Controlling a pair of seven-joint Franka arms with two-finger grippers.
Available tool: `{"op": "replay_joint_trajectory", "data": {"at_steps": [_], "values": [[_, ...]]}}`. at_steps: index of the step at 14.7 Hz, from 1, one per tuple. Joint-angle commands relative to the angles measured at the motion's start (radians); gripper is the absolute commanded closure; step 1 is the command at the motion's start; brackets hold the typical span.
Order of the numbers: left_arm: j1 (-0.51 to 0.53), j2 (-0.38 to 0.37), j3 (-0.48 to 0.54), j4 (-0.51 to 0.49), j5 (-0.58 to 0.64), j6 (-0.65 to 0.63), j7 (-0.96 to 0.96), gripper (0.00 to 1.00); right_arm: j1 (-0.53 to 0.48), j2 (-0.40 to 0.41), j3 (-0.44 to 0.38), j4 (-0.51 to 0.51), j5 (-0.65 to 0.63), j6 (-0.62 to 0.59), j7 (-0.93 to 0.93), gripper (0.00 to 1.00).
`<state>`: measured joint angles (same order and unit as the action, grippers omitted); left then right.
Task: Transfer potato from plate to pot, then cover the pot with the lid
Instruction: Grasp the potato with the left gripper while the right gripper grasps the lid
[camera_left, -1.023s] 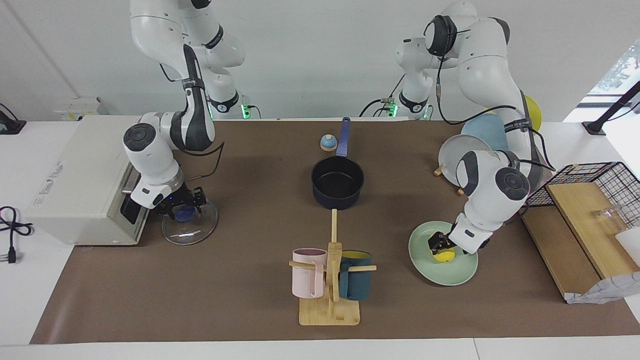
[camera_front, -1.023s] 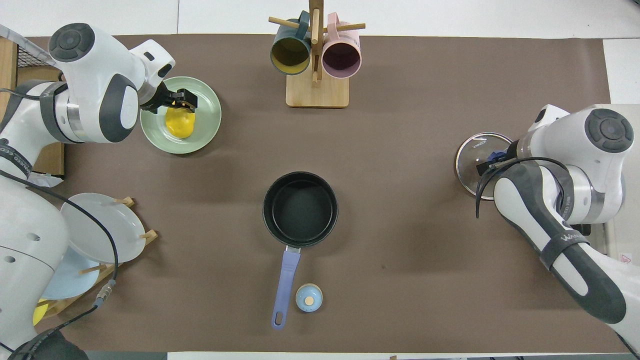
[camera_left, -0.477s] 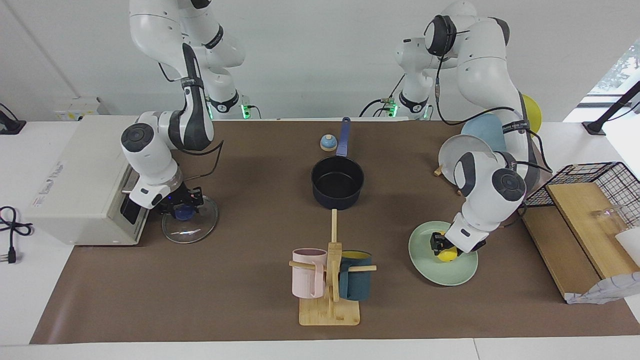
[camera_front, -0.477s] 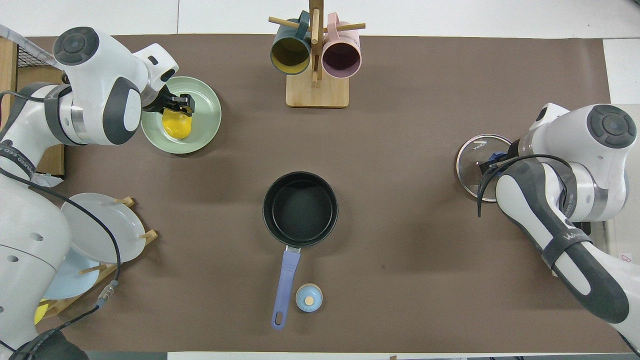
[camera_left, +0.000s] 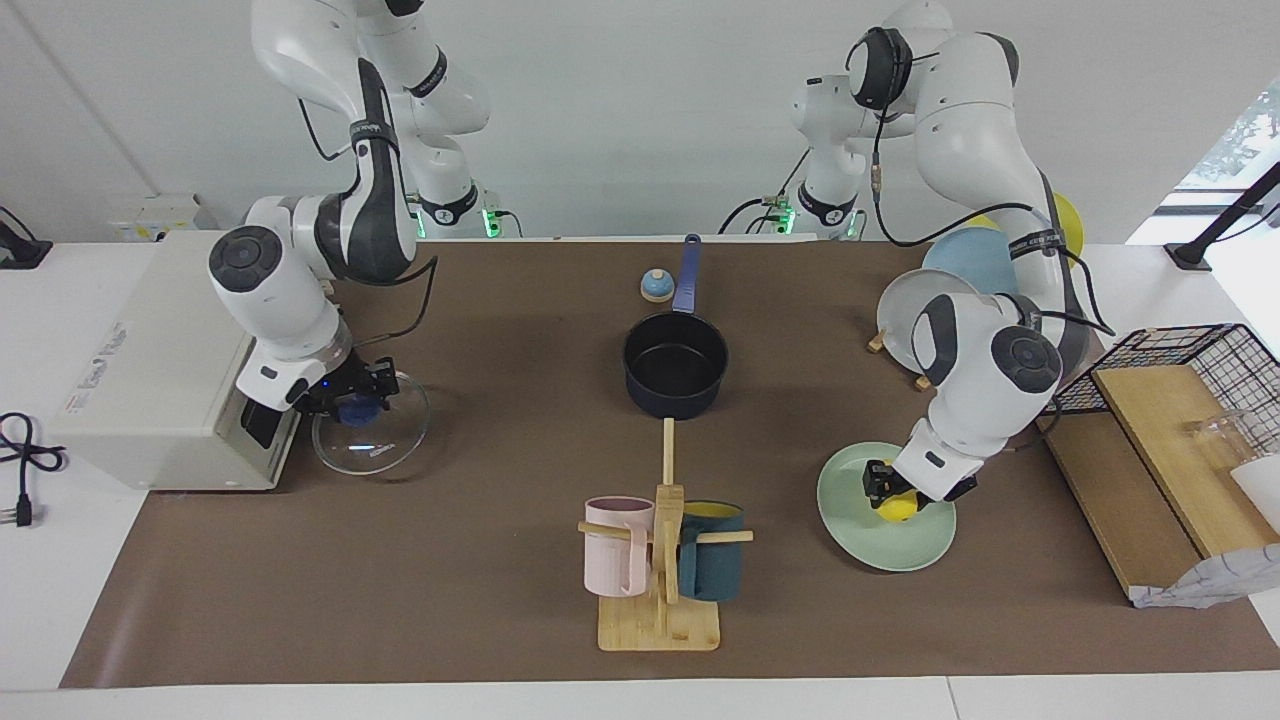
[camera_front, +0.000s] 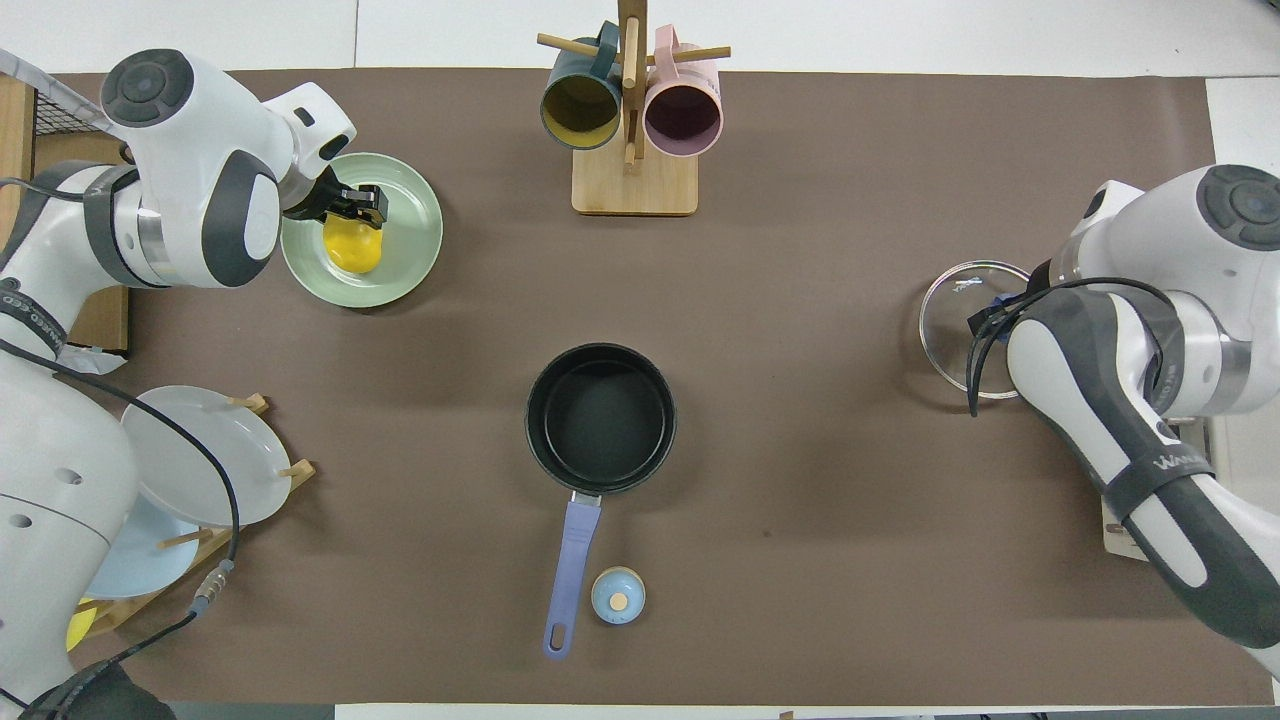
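The potato (camera_left: 896, 507) is gripped by the left gripper (camera_left: 885, 494) over the plate (camera_left: 885, 521). The lid (camera_left: 370, 436) is clasped at its knob by the right gripper (camera_left: 358, 397), tilted above the bench (camera_left: 500, 560).

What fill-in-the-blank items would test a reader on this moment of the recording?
1. The potato sits on the green ____.
2. The pot holds ____.
3. The right gripper is at the blue knob of the glass ____.
4. The left gripper is at the ____.

Missing words: plate; nothing; lid; potato
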<state>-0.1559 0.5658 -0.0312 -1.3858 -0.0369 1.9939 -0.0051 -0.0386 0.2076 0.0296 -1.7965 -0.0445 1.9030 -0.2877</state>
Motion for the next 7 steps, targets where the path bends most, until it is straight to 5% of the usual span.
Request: {"op": "replay_joint_trajectory", "data": {"at_steps": [1, 4, 7], "values": [[-0.042, -0.153, 0.007, 0.005, -0.032, -0.127, -0.034, 1.00, -0.006, -0.011, 0.015, 0.171, 0.015, -0.201, -0.024, 1.00], [-0.134, -0.248, 0.005, -0.004, -0.034, -0.220, -0.201, 1.00, -0.006, -0.030, 0.027, 0.285, 0.017, -0.346, -0.018, 1.00], [-0.250, -0.338, 0.005, -0.071, -0.034, -0.268, -0.369, 1.00, -0.004, -0.079, 0.045, 0.287, 0.018, -0.380, 0.004, 1.00]]}}
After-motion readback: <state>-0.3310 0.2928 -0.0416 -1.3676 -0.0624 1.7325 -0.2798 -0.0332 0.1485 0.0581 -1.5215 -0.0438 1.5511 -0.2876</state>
